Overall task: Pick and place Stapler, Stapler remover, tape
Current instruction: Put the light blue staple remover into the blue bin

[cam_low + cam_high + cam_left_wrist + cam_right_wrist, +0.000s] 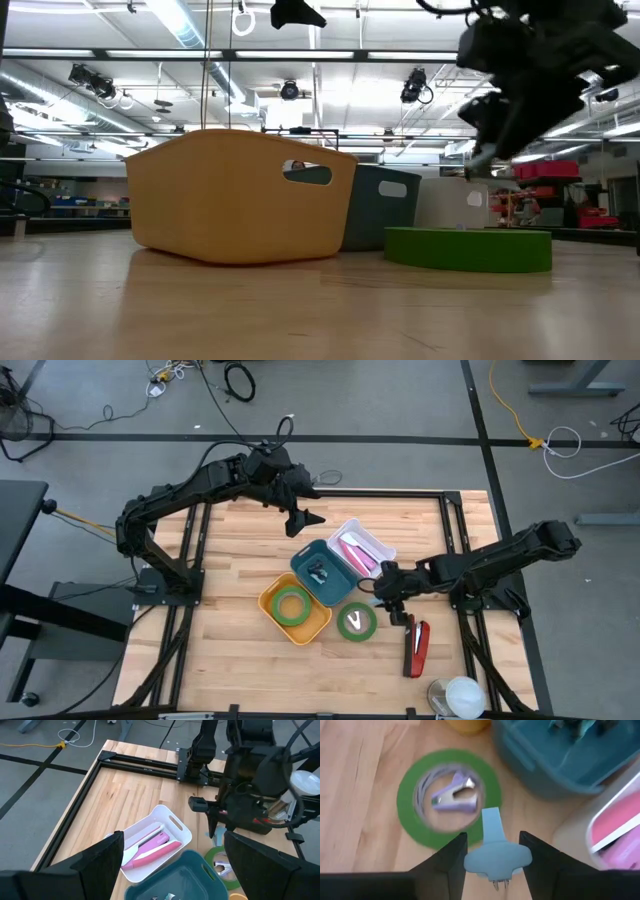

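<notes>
My right gripper (492, 837) is shut on a light blue stapler remover (494, 851) and hangs above the table, just right of a green tape roll (356, 622). That roll lies flat on the table with a purple stapler remover (454, 795) inside its ring. A red stapler (415, 648) lies on the table near the front. A pink stapler (152, 851) lies in the white bin (375, 540). A second green tape roll (292, 604) lies in the yellow bin (270, 610). My left gripper (300, 520) waits open, high over the table's far part. My right gripper pinches the light blue stapler remover by the two sides of its wide body (472, 860) between its two fingers. The fingers slant down from the table's right side. The remover's narrow end (491, 820) sticks out past the fingertips, clear of the table.
A teal bin (305, 558) with a small dark thing in it stands between the white and yellow bins. A white round object (458, 695) sits at the table's front right corner. Bare wood lies on the table's left half and front.
</notes>
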Controlling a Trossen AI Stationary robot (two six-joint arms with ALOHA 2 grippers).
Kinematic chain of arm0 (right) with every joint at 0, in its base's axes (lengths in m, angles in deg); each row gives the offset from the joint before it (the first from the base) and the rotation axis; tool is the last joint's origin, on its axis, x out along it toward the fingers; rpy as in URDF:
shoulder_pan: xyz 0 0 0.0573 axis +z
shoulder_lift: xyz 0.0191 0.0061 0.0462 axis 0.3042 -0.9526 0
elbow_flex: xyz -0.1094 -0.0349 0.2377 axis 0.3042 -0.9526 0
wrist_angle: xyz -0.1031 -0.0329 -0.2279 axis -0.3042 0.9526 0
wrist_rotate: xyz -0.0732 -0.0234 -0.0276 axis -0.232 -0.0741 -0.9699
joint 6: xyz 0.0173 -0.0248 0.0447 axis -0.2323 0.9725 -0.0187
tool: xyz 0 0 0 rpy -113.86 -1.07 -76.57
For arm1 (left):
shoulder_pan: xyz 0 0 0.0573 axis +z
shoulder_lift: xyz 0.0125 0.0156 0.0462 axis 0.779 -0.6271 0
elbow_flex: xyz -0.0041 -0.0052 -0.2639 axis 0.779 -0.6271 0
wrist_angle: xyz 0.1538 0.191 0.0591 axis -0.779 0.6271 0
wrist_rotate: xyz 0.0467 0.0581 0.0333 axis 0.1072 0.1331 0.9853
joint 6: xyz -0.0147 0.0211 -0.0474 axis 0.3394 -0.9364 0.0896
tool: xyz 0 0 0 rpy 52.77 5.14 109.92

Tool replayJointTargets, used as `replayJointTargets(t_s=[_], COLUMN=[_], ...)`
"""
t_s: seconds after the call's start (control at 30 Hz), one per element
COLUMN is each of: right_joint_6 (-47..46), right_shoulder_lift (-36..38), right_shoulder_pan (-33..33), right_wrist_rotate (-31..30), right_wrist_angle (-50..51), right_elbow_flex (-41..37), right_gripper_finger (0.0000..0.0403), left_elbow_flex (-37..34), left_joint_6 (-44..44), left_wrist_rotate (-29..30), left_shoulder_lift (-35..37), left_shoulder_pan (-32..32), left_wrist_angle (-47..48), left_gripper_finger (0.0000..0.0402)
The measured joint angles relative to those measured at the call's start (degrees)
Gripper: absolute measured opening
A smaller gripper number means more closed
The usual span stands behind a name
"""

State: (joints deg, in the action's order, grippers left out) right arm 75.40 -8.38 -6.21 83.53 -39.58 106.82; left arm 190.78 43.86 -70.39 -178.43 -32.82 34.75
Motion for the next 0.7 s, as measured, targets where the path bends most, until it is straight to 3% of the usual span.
replayJointTargets(t_s=[0.4,0.7], right_joint_6=[3.4,4.0], right_shoulder_lift=[0.0,0.0], right_shoulder_pan=[-4.9,-8.6], right_wrist_rotate=[-4.6,-4.6], right_wrist_angle=[-1.2,-14.7], right_elbow_flex=[3.9,4.4], right_gripper_finger=[0.0164,0.0164], left_elbow_flex=[0.0,0.0], left_joint_6=[-0.2,-0.2], left_wrist_rotate=[0.0,0.0], left_shoulder_lift=[0.0,0.0], left_shoulder_pan=[0.0,0.0], left_wrist_angle=[0.0,0.0], left_gripper_finger=[0.0344,0.0344])
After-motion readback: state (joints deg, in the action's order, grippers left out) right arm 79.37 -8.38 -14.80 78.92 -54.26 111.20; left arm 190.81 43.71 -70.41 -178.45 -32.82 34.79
